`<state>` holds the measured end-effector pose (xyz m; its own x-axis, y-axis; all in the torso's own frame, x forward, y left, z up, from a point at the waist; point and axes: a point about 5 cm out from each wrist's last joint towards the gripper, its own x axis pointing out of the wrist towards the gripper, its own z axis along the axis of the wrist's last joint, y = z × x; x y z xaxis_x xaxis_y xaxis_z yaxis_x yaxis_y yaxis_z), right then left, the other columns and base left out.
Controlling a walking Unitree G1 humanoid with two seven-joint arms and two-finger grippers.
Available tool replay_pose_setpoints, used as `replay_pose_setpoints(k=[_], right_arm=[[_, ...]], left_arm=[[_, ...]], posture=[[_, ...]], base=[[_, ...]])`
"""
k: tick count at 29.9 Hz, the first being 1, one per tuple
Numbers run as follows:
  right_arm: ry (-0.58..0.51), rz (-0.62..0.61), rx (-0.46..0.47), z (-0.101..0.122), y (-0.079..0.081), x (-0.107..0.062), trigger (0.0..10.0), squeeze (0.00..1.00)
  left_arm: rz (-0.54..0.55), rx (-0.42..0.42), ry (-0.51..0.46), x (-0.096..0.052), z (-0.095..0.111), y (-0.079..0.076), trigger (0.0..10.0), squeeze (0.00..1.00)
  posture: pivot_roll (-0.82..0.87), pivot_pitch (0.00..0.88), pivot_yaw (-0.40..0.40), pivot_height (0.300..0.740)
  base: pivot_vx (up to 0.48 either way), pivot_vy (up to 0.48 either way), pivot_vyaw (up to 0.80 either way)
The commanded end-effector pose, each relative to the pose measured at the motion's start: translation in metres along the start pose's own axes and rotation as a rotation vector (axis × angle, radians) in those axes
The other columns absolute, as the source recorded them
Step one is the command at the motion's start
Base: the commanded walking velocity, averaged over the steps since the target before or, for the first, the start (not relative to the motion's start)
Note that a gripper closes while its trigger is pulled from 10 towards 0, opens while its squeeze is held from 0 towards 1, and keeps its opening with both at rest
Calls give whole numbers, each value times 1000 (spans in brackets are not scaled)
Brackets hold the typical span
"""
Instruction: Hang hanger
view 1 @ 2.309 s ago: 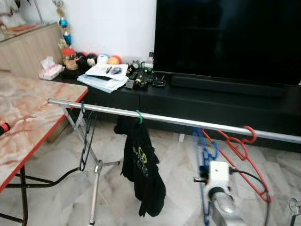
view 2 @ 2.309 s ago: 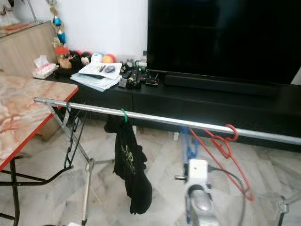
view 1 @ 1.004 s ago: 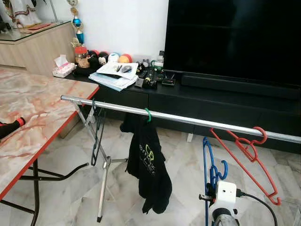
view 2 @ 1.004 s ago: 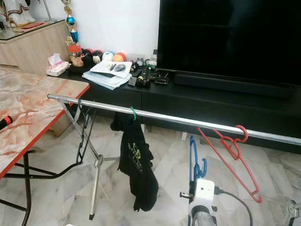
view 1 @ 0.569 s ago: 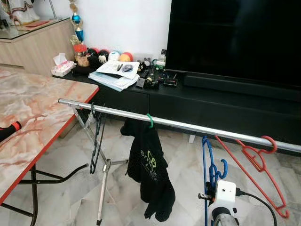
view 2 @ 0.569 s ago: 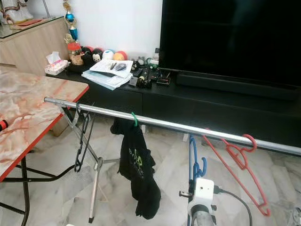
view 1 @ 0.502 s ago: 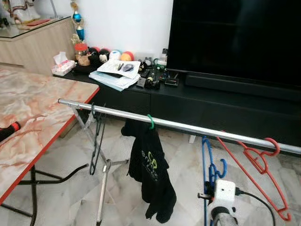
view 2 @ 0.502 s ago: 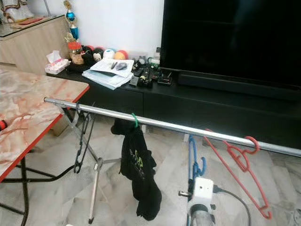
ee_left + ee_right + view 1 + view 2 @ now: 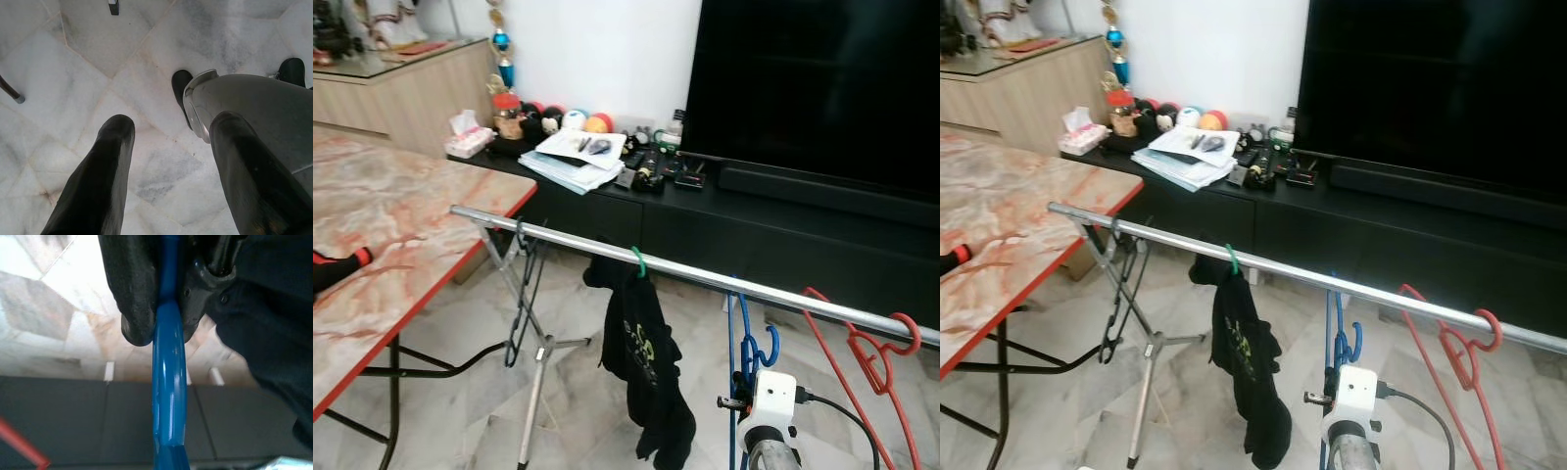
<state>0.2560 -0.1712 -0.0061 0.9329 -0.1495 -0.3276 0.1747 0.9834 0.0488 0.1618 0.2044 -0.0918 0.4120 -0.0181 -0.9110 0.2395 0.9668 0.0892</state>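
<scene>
Living room, marble floor [image 9: 440, 411], big dark TV [image 9: 822, 88] on a low black console [image 9: 783, 230] ahead of me, marble-top table [image 9: 382, 235] off to my left. Silver clothes rail [image 9: 695, 274] runs across just in front of and above my right gripper [image 9: 164, 316].

My right gripper is pinched tight on the blue hanger [image 9: 747, 348], fingers [image 9: 134, 289] clamped either side of a narrow blue bar. Hanger sits right at the gripper, its hook up close under the rail, not yet over it as far as I can judge. My left gripper [image 9: 166, 161] hangs idle, fingers spread, pointing at the floor beside my own leg.

Handling, my read: thin plastic hanger, light, stiff but a bit springy, glossy so it could swivel or slip in the pinch. Holding the bar near the hook looks right; it keeps the hook steady for lifting over the rail.

Beyond my gripper on the rail: red hanger [image 9: 871, 362] to its right, black T-shirt [image 9: 646, 362] on a green hook to its left, black hanger [image 9: 524, 294] further left.

Writing: yellow-green logo print on the shirt, too small to read. Papers on the console, unreadable.
</scene>
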Motion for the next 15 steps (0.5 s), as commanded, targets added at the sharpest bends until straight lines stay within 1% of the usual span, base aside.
replay_pose_setpoints(k=[1, 2, 4, 8, 10, 15], right_arm=[[-50, -38, 15, 9, -4, 1, 10000, 0], [-76, -57, 35, 14, -4, 2, 10000, 0], [-93, -67, 47, 18, -3, 3, 10000, 0], [-112, -75, 53, 28, -1, 8, 10000, 0], [-104, -72, 57, 31, 1, 12, 10000, 0], [-60, -56, 25, 36, 5, 23, 10000, 0]], left_arm=[[-6, 12, 16, 0, -2, -1, 10000, 0], [-6, 12, 15, 0, -2, -1, 10000, 0], [-6, 12, 14, 0, -2, -1, 10000, 0], [-7, 12, 14, 0, -2, -1, 10000, 0], [-8, 12, 15, 0, -2, -1, 10000, 0], [-6, 13, 12, 0, -1, 0, 10000, 0]], posture=[[-3, 7, 4, 740], [-3, 7, 4, 740], [3, 7, 4, 740], [2, 7, 7, 740], [1, 7, 9, 740], [3, 6, 13, 740]], base=[[0, 0, 0], [0, 0, 0], [0, 0, 0], [0, 0, 0], [0, 0, 0], [0, 0, 0]])
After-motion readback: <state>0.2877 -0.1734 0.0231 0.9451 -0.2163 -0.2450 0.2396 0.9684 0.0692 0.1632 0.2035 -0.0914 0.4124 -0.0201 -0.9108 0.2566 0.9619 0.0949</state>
